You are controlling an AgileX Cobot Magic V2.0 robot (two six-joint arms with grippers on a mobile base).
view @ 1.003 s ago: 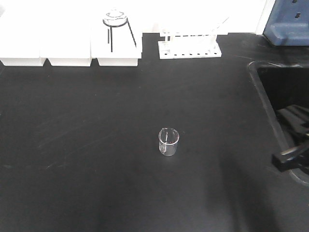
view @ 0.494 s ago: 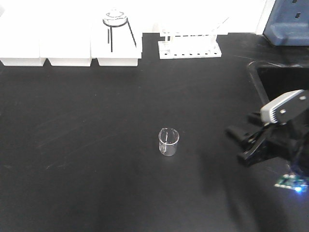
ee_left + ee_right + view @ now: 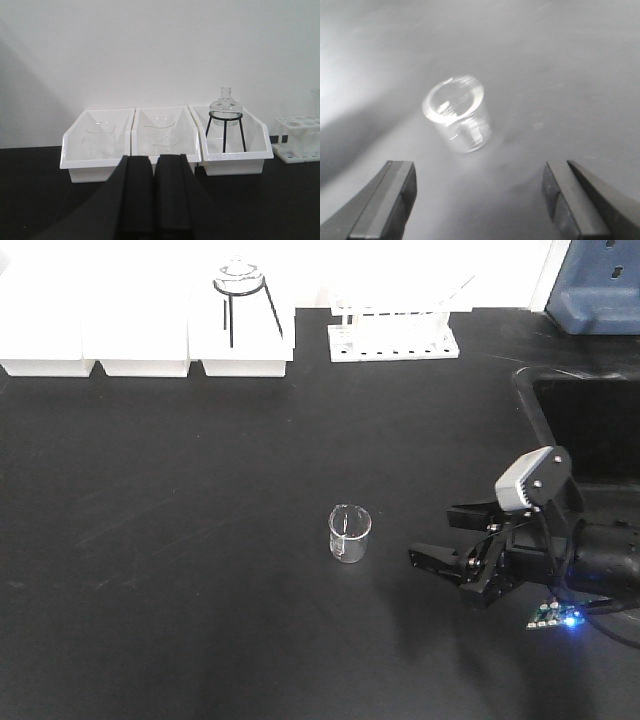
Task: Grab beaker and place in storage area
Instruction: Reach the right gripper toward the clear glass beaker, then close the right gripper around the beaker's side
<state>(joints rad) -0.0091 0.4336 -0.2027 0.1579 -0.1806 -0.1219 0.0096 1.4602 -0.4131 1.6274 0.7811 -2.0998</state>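
The beaker [image 3: 350, 533], small and of clear glass, stands upright on the black benchtop [image 3: 180, 540] near the middle of the front view. My right gripper [image 3: 432, 534] is just to its right, low over the bench, open, its fingers pointing at the beaker and apart from it. In the right wrist view the beaker [image 3: 459, 117] is ahead of the open right gripper [image 3: 477, 171], outside the jaws. My left gripper [image 3: 155, 167] is shut on nothing, facing the white trays. The storage area is in view.
Three white trays [image 3: 145, 345] line the back edge; the right one holds a black wire tripod [image 3: 240, 300] with glassware on top. A white tube rack [image 3: 393, 338] stands beside them. A sink [image 3: 590, 430] opens at the right, a blue object [image 3: 600, 290] behind it.
My right arm has come in from the right edge and moved left toward the beaker, its jaws open. The beaker has not moved.
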